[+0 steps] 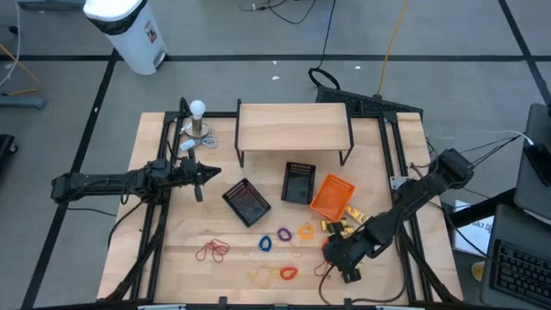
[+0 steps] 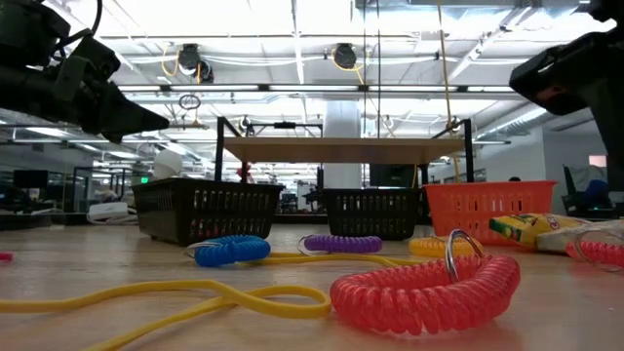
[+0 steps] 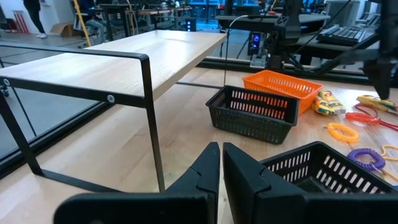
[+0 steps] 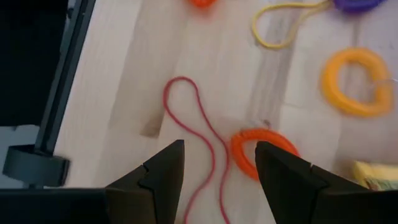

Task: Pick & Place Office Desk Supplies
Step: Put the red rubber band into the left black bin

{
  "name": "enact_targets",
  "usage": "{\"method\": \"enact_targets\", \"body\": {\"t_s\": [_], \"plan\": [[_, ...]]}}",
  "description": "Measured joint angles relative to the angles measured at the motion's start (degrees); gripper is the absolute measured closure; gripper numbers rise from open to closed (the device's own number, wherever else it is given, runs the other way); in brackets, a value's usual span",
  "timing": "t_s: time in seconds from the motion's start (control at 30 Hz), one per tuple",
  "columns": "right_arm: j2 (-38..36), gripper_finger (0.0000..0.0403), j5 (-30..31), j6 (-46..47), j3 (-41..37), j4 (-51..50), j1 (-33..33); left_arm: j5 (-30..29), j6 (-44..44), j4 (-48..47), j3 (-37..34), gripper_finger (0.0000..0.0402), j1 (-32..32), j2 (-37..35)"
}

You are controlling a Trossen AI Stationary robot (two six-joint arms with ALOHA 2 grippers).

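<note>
The right gripper (image 4: 219, 168) is hovering with fingers partly open and empty over a thin red loop (image 4: 193, 130) and an orange coil (image 4: 249, 149) near the table's (image 1: 172, 258) front right edge. Blue (image 1: 265, 244), purple (image 1: 284, 234) and yellow coils (image 1: 306, 231) are lying just ahead, beside two black mesh trays (image 1: 247, 202) and an orange tray (image 1: 331, 196). The left gripper (image 1: 213, 175) is waiting closed and empty near the small wooden shelf (image 1: 293, 127).

Tabletop (image 1: 172, 250): light wood, dark-framed.
Rear: small wooden shelf (image 1: 293, 127); white ball on stand (image 1: 199, 120).
Middle: two black mesh trays (image 1: 247, 202), orange tray (image 1: 331, 196).
Front: coiled loops (image 1: 265, 244), rubber bands (image 1: 212, 251), yellow packets (image 1: 354, 214).
</note>
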Motion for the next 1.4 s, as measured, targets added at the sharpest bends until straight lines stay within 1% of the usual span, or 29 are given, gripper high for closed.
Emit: {"method": "enact_targets", "body": {"t_s": [0.27,0.37,0.53,0.63,0.83,1.0,1.1,1.17,1.4], "plan": [[7.1,0.0225,0.2,-6.6,7.7,-2.5,1.6,0.0,0.0,0.0,0.0,0.0378,0.0,0.0],[8.6,0.0233,0.4,-8.2,7.9,-3.1,1.4,0.0,0.0,0.0,0.0,0.0378,0.0,0.0],[11.5,0.0238,0.1,-10.0,8.0,-0.6,1.4,0.0,0.0,0.0,0.0,0.0378,0.0,0.0],[13.5,0.0233,-1.1,-10.3,8.0,0.2,1.4,0.0,0.0,0.0,0.0,0.0378,0.0,0.0],[16.0,0.022,-1.0,-11.3,8.1,0.9,1.4,0.0,0.0,0.0,0.0,0.0378,0.0,0.0],[17.3,0.0222,-1.3,-11.9,8.2,0.9,1.4,0.0,0.0,0.0,0.0,0.0378,0.0,0.0],[17.8,0.0236,-1.4,-11.8,8.2,0.8,1.4,0.0,0.0,0.0,0.0,0.0378,0.0,0.0],[17.9,0.0253,-2.3,-11.4,8.2,0.8,1.4,0.0,0.0,0.0,0.0,0.0378,0.0,0.0],[18.0,0.0339,-4.8,-10.5,6.9,0.9,1.2,0.0,0.0,0.0,0.0,0.0378,0.0,0.0]]}}
